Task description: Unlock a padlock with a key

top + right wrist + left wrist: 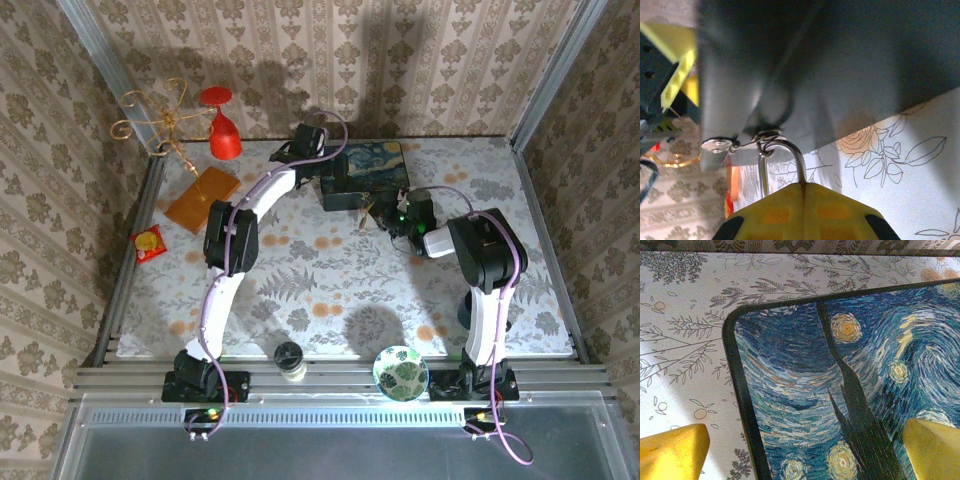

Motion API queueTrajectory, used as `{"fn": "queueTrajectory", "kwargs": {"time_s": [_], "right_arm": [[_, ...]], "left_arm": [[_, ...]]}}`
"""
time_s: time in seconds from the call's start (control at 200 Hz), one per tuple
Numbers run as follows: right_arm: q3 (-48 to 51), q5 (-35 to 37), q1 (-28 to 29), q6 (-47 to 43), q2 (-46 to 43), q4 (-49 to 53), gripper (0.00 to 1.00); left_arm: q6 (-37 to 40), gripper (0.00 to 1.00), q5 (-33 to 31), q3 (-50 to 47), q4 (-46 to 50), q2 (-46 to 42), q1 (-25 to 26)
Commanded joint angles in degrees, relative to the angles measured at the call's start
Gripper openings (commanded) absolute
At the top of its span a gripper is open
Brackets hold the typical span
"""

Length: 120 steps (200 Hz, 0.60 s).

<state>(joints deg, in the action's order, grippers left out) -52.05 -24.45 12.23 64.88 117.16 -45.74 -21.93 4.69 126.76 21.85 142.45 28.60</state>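
Observation:
The padlock's thin silvery shackle hangs through the metal hasp on the front of the dark blue starry-night box. Its brass body is hidden behind my right gripper, whose yellow fingers are shut on the padlock, the shackle's right leg running into the seam between them. From above, the right gripper sits against the front side of the box. My left gripper hovers open over the box lid, one finger off its left edge. The key is out of view.
A red wine glass and a gold wire ornament stand at the back left. An orange-brown board and a red packet lie on the left. A dark-lidded jar and a green patterned bowl sit at the near edge.

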Motion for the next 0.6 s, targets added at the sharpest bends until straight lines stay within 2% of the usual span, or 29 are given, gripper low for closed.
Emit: {"fn": "queueTrajectory", "kwargs": {"time_s": [0.0,0.145,0.595], "right_arm": [[1.88,9.05,0.78,7.39,0.08,-3.84,0.00],[4.21,12.91,1.26,9.25,-0.91,-10.41,0.00],[8.72,28.01,2.81,18.97,-2.82,-16.22,0.00]], "left_arm": [[-0.63,1.00,-1.52,-3.64,5.25,-0.51,1.10],[-2.49,1.00,-1.96,-6.21,4.24,-1.33,1.33],[-6.98,1.00,-3.93,-13.20,0.94,-5.47,2.16]]}}
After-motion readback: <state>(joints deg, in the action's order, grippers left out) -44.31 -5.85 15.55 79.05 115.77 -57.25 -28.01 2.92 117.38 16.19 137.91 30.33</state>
